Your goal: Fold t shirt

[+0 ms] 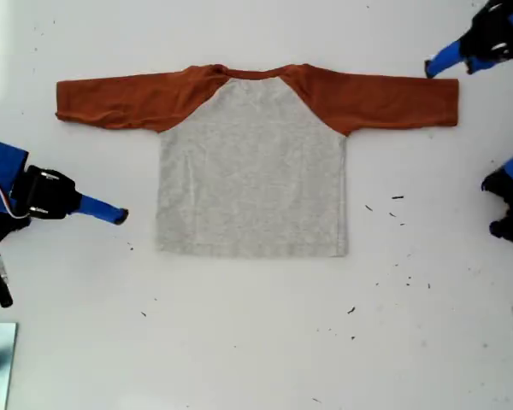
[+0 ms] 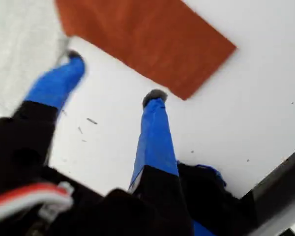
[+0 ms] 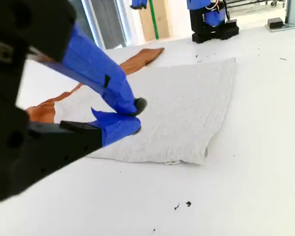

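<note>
White table [image 1: 256,342], the t shirt [image 1: 252,166] lies flat at its centre, grey body toward 6 o'clock, rust sleeves spread to 9 and 3 in the exterior view. My first gripper [image 2: 113,78] sits at 2 o'clock by the sleeve cuff, jaws spread, empty. My second gripper [image 3: 135,117] at 9 o'clock, near the hem corner, tips pressed nearly together, holding nothing.

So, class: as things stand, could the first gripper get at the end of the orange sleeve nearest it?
Probably yes. My first gripper hangs open just short of the sleeve cuff, which lies flat on the bare table, with nothing between them.
</note>
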Available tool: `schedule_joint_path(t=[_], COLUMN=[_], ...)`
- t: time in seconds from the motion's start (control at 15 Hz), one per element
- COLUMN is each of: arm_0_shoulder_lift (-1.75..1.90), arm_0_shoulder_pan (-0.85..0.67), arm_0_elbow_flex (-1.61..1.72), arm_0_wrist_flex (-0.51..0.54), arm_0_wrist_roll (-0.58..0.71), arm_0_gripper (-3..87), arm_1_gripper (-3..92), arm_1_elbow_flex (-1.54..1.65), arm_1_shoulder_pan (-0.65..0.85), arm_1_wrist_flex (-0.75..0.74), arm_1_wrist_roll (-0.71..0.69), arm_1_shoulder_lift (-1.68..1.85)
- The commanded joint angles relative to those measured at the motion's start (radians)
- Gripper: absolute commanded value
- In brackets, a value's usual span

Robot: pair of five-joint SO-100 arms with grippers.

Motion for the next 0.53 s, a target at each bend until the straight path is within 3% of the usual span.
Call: schedule_joint_path(t=[0.0,0.27,0.47], arm_0_shoulder_lift=[0.005,0.003,0.003], arm_0_shoulder_pan=[-0.009,-0.012,-0.028], arm_0_elbow_flex=[0.012,0.012,0.012], arm_0_wrist_flex=[0.000,-0.002,-0.002], arm_0_wrist_roll=[0.009,0.011,0.015], arm_0_gripper=[-0.1,-0.1,-0.1], arm_1_gripper=[34.5,32.6,29.5], arm_1_elbow_flex=[0.143,0.523,0.586], arm_1_shoulder_pan=[0.121,0.253,0.284], arm_1_wrist_flex=[-0.183,-0.624,-0.815], arm_1_wrist_roll=[-0.078,-0.189,-0.255], arm_1_shoulder_lift=[0.012,-0.055,-0.176])
